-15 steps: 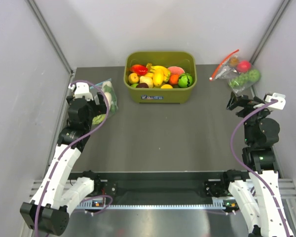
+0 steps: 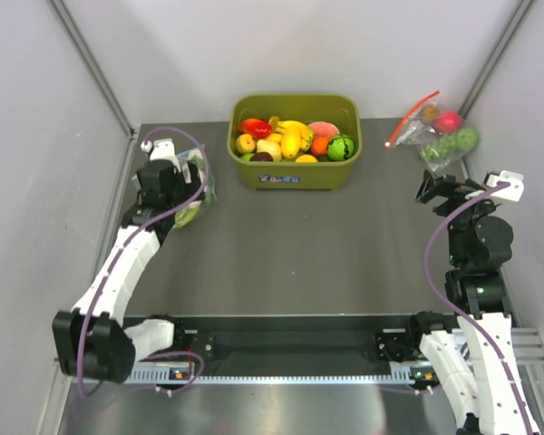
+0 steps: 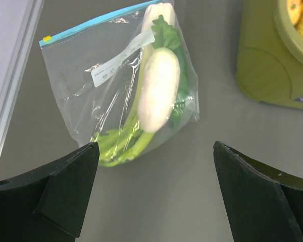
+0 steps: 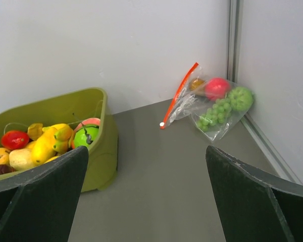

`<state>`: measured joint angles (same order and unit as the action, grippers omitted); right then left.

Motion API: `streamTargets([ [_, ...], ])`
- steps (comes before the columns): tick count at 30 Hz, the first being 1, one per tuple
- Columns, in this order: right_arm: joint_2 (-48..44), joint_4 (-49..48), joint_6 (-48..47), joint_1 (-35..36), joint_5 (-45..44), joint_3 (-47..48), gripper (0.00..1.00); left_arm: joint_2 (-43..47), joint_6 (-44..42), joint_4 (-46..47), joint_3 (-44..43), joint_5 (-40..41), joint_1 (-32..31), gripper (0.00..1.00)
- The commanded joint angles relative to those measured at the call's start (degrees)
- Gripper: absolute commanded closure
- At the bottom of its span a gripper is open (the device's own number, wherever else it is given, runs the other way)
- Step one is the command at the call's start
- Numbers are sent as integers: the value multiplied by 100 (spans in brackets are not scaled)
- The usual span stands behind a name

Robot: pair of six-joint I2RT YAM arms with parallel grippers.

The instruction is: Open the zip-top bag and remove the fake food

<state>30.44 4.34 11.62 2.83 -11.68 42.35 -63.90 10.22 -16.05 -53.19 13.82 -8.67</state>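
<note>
Task barely begun: zip-top bag [image 3: 106,96] lies on tabletop [image 3: 217,75] far left, zip looks sealed, fake food [image 3: 159,91] inside (nothing out yet). Above it, left hand [image 3: 154,151] spread; right hand [image 4: 146,161] spread, well apart. Opening, removal remain.

A dark grey worktop [image 2: 326,245], hemmed in by pale walls [image 2: 36,136], carries three things. A clear zip-top bag [image 3: 116,85] lies flat near the left edge, its blue-green strip toward the back. An olive-green tub [image 2: 295,174] stands at the back centre, near the bag but not touching it. A second clear bag [image 2: 440,136], red-zipped, sits in the far right corner.
</note>
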Motion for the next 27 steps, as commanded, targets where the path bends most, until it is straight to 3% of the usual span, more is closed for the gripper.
streamTargets([
  [1, -20, 6, 25, -11, 96, 28, 0, -595, 253, 111, -630, -66, 198, 1],
  [10, -55, 32, 7, -19, 333, 45, 0, -2352, -11, 436, -1422, 656, 207, 3],
  [17, -152, 76, -1, -11, 465, 72, 0, -3207, 33, 673, -1730, 701, 278, 19],
  [20, -161, 85, -19, -19, 518, 81, 0, -3462, 15, 700, -1774, 700, 322, 30],
  [23, -161, 129, -28, -19, 553, 98, 0, -3612, 15, 683, -1774, 683, 374, 53],
  [24, -161, 120, -45, -11, 562, 81, 0, -3629, 7, 683, -1765, 666, 366, 68],
  [27, -161, 111, -54, -19, 562, 63, 0, -3569, 41, 621, -1748, 587, 366, 86],
])
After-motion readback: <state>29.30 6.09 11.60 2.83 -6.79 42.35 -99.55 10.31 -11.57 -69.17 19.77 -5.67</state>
